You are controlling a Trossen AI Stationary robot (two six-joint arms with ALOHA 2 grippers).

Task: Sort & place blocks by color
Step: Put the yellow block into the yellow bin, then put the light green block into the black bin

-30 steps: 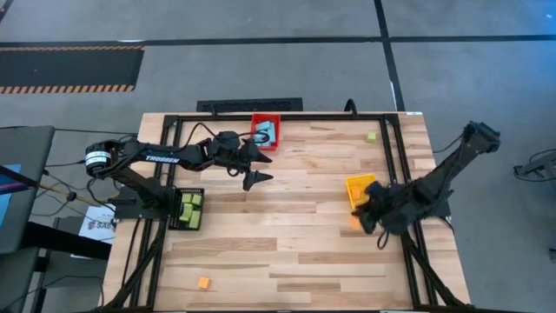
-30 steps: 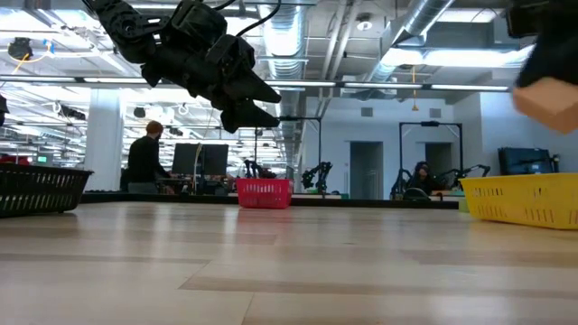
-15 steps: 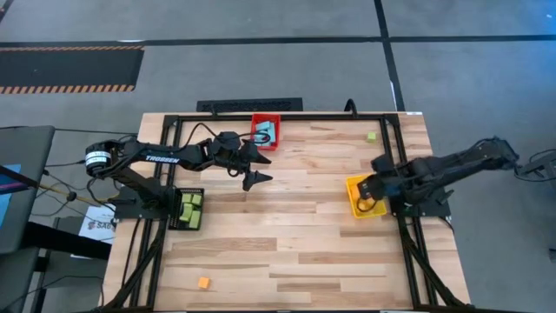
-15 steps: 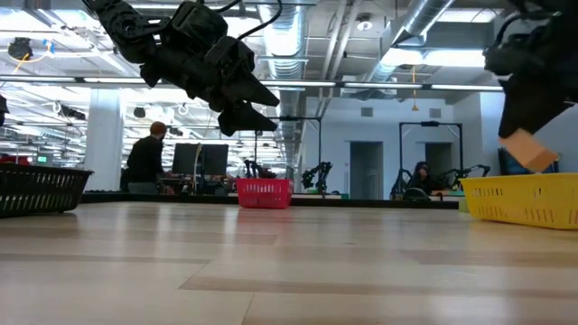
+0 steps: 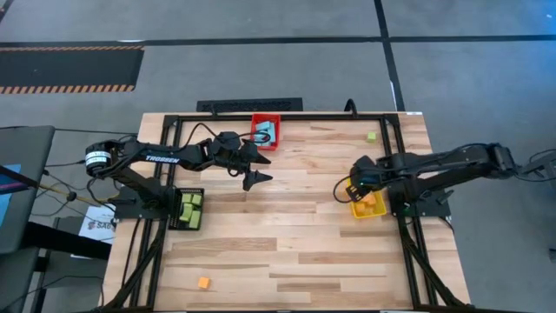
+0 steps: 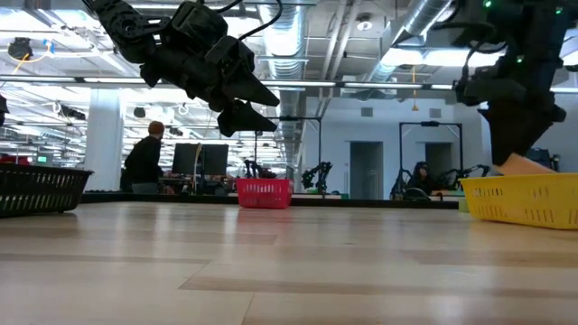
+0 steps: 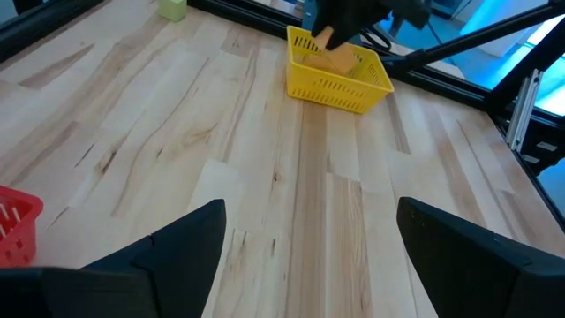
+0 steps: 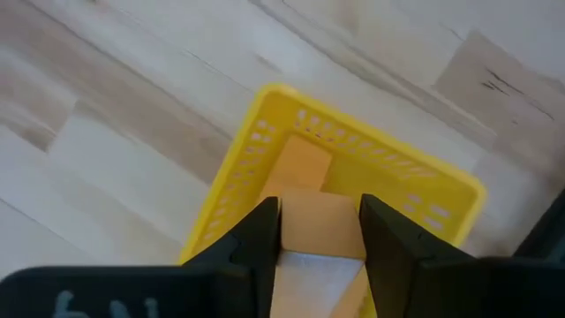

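My right gripper (image 8: 320,210) hovers over the yellow bin (image 8: 231,168), shut on an orange block (image 8: 318,231). A second orange block (image 8: 302,164) lies on the bin's floor. The low view shows the held block (image 6: 527,165) at the height of the bin's rim (image 6: 519,185). My left gripper (image 5: 257,178) waits open, raised above the table near the red bin (image 5: 257,119), which holds light-blue blocks (image 5: 267,132). Green blocks (image 5: 191,209) fill the black bin (image 5: 176,216). One orange block (image 5: 203,283) and one green block (image 5: 372,136) lie loose on the table. My right gripper pinches the orange block by two opposite side faces (image 8: 291,225), one finger (image 8: 261,231) on each. It comes from above, pointing down into the yellow bin. Whether the block touches the bin's floor, I cannot tell.
The loose orange block lies near the table's near edge, left of centre. The loose green block (image 7: 173,9) sits by the far right corner. A black frame (image 5: 400,156) runs along the table's sides. People and other robots show in the room behind.
My right gripper has swung from beside the yellow bin's near side toward the far and left, over the bin, and has gone down. The orange block came with it, from high above the table to the bin's rim height. The left arm has kept still.
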